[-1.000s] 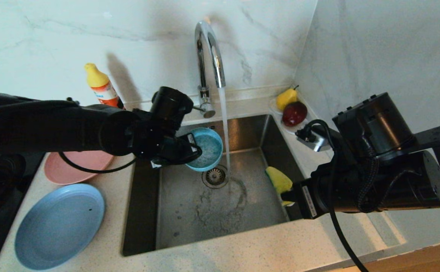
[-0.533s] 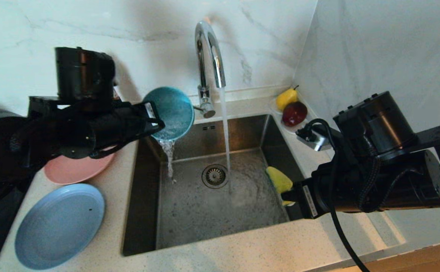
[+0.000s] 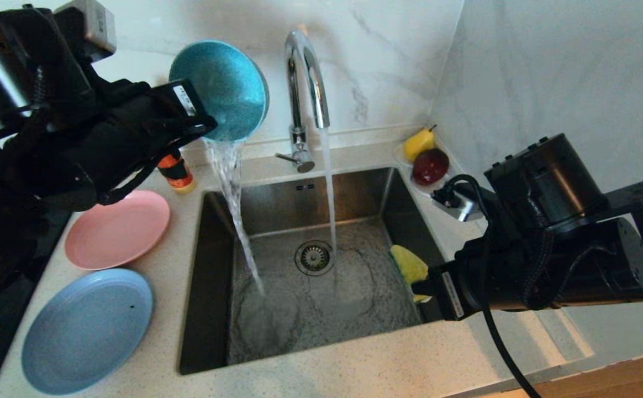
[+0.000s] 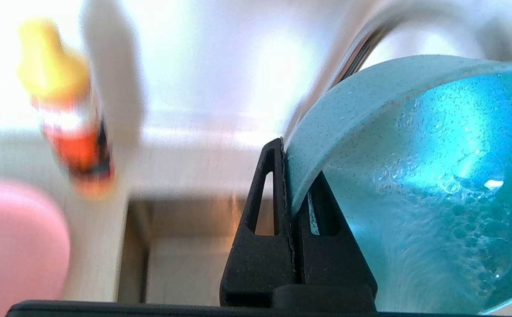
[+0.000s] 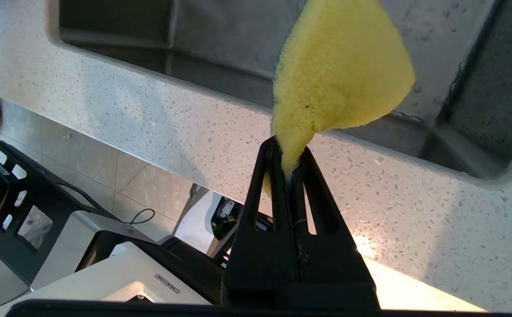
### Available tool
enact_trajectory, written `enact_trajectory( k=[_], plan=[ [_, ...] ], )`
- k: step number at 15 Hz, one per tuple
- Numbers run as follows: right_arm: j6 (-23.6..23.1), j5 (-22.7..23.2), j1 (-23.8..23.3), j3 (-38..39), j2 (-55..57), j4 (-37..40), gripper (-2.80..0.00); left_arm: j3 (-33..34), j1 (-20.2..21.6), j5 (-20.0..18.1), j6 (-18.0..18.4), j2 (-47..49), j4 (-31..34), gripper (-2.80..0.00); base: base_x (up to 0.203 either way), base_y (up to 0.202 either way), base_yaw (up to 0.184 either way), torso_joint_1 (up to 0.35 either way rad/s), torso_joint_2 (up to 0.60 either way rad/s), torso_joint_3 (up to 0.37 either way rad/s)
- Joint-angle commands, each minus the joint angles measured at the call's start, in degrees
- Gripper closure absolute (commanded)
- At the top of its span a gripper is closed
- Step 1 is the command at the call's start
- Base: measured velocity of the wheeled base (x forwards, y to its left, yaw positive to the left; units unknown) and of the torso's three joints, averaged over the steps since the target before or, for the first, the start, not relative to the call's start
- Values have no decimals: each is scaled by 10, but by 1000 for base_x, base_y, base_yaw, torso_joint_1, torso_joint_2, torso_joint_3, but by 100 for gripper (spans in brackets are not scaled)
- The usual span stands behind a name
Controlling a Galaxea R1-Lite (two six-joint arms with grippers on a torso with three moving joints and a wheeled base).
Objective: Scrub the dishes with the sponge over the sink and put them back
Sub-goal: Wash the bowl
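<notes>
Left gripper (image 3: 203, 119) clamps our tipped bowl (image 3: 222, 88), draining into sink (image 3: 321, 204); right gripper (image 3: 423, 284) pinches sponge (image 3: 408, 263). Next: we judge, bowl back on counter (image 3: 354, 370).

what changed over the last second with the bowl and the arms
The left gripper, shut on the teal bowl, lifted it from low in the sink to beside the tap and tipped it; water now pours out. The right gripper kept holding the sponge; both plates stayed put.
</notes>
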Motion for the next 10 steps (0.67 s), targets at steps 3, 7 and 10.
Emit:
enact_trajectory(
  k=[3,7,10],
  plan=[
    [1,2,3,-6,9,3,0,39,0,-25,25,-34,-85,0,0,0,0,0,0,0],
    [-1,6,9,-8,2,26,0,85,0,-49,42,-80,-128,0,0,0,0,0,0,0],
    [-1,10,9,-3,2,21,0,125,0,-95,44,-107,-180,0,0,0,0,0,0,0]
  ],
)
